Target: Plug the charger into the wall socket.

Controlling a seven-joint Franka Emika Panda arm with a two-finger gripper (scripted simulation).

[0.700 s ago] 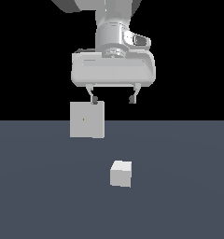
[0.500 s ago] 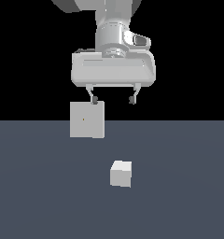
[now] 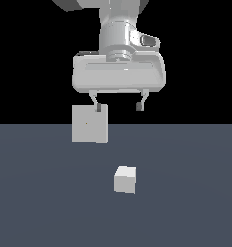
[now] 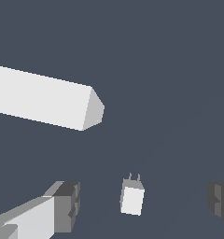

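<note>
Hanging spread wide and gripping nothing, the pale grey two-fingered gripper [image 3: 118,107], above the small light grey-white cube charger [image 3: 125,179] sitting on the dark floor, apart from the upright flat square light grey slab socket [image 3: 90,124] (probably light, rigid, smooth-sided; pinching the flat sides, prongs clear).

The charger [image 3: 125,179] lies apart from the wall socket [image 3: 90,124], toward the exterior view's right.
</note>
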